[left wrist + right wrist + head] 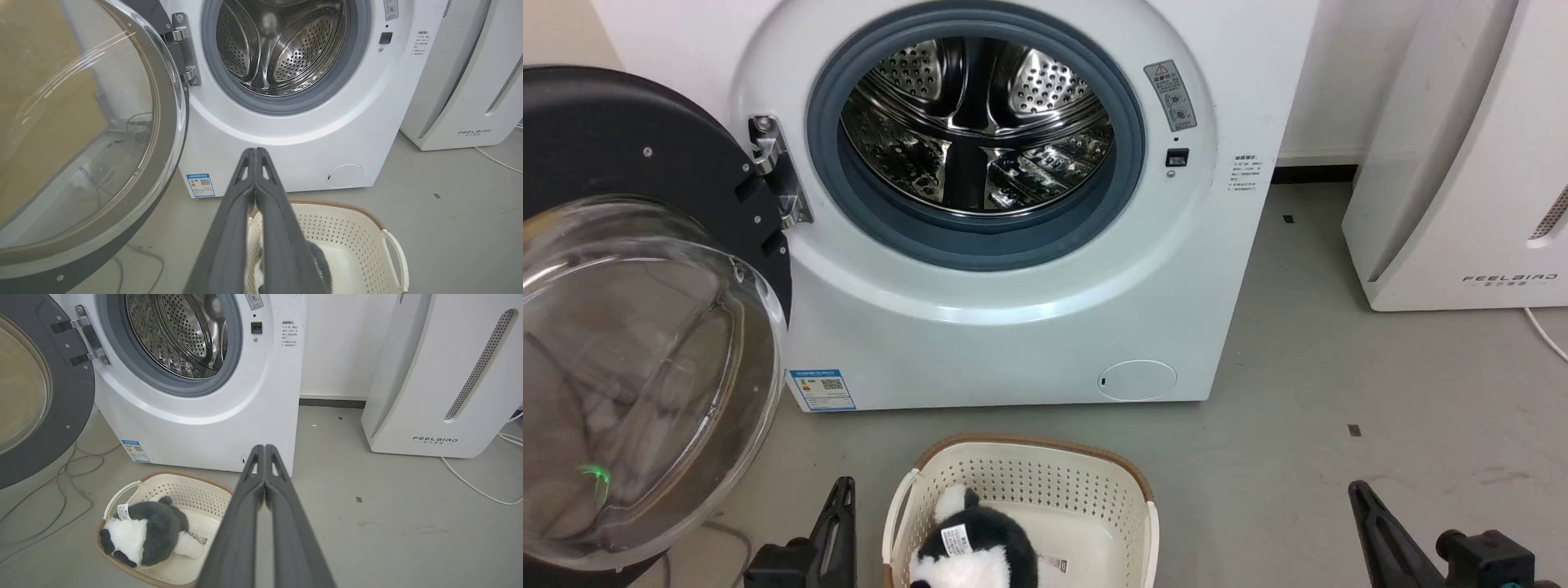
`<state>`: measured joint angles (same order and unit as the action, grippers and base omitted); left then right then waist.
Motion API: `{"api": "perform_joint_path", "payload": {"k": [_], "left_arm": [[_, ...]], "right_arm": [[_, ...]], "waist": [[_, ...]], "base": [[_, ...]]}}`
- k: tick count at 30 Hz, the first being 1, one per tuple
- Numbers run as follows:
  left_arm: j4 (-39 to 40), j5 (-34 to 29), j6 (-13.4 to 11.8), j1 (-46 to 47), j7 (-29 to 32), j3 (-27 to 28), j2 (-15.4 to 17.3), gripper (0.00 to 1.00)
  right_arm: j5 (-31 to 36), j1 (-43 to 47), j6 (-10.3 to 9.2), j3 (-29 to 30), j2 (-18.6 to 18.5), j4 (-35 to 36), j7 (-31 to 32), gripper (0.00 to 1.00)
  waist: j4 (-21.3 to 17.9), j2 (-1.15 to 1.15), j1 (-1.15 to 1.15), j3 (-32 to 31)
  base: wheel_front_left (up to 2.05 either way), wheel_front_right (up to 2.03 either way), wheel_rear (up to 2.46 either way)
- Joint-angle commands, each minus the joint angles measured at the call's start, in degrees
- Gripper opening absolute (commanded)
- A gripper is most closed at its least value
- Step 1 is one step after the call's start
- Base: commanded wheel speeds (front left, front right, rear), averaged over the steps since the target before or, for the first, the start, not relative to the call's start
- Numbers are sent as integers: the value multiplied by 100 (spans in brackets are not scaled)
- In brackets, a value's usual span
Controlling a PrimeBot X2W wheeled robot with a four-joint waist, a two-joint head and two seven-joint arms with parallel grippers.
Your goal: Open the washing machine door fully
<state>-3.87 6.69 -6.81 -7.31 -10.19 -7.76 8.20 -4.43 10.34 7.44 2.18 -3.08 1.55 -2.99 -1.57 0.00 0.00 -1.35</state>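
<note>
I see the door (637, 327) swung wide off the hinge (776, 171) at the left front edge of the washer (1013, 327), lying up and left of my left gripper (255, 152), the nearer one, both it and the right gripper (264, 448) pinched closed on nothing.

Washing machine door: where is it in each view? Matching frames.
Head view: washing machine door at the left edge, swung open.
Left wrist view: door across the left third.
Right wrist view: door at upper left.
Shared landmark: the steel hinge at the door's right edge.
</note>
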Motion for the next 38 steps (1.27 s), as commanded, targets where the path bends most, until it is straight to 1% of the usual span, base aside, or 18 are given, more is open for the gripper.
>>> {"api": "perform_joint_path", "payload": {"k": [1,38], "left_arm": [[18,-29,29,40,16,30,-14,0],[134,-229,233,256,330,264,-176,0]], "right_arm": [[23,-51,0,-9,1,-7,12,0],[155,-359,2,-74,7,-53,102,0]], "waist": [[2,0,0,1],[51,0,0,43]], "base": [[0,0,0],[0,0,0]]}}
